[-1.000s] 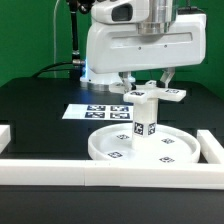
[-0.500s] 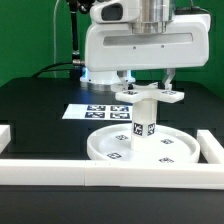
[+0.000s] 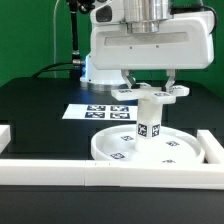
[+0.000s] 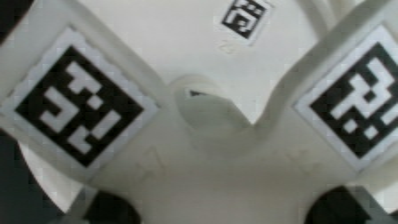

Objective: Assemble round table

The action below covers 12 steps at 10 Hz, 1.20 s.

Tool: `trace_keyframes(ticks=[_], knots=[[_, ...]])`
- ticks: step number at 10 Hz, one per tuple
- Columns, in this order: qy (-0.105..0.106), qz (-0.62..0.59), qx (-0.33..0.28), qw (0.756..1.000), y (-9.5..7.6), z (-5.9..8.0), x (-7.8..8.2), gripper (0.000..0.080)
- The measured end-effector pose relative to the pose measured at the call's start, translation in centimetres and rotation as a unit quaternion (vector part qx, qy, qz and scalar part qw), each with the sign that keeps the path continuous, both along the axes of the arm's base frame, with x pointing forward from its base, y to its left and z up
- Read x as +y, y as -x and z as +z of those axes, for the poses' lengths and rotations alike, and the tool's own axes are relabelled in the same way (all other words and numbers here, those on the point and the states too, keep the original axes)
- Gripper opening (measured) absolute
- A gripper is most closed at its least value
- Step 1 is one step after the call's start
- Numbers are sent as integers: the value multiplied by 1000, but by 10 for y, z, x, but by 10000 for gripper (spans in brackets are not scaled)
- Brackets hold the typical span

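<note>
Foot piece point(image 3: 150, 93) sits directly under my gripper point(image 3: 148, 84), level, on top of the post point(image 3: 150, 117). My fingers point(image 3: 130, 79) come down on either side of its centre; from the exterior view I judge they are pinching it.

Wrist view: foot piece point(image 4: 214, 110) fills the frame, two tagged arms spreading away from the hub, a small hole or notch at the hub. Fingertips are not clearly shown here, only dark blurs at the edge.

Post: upright, long axis vertical, straight in line with my wrist axis. Its base stands in the disc point(image 3: 185, 152), near the disc's middle. Tags are visible on the post's side and on the disc floor.

Disc lies flat on the black table point(image 3: 40, 110), just inside the white rail point(image 3: 60, 167) nearest the camera. Marker board point(image 3: 85, 111) lies behind the disc, apart from it.

Key relation: foot, post and wrist share one vertical line. Judgement: the step in hand is seating or screwing the foot onto the post top; any turn must be about that vertical axis, and a tilt could bind the joint or tip the post.

Only one arm; no choice of hand.
</note>
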<state>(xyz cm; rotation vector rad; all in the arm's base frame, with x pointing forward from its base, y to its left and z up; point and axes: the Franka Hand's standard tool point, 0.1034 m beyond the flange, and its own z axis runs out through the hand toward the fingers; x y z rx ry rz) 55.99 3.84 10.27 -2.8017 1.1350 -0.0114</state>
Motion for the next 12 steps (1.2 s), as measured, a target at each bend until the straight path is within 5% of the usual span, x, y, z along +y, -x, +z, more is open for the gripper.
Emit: trace_keyframes(ticks=[4,12], knots=[[-19,-194,19,981,-1,-1,0,448],[-41,-483,58,873,-2,-1,-2,448]])
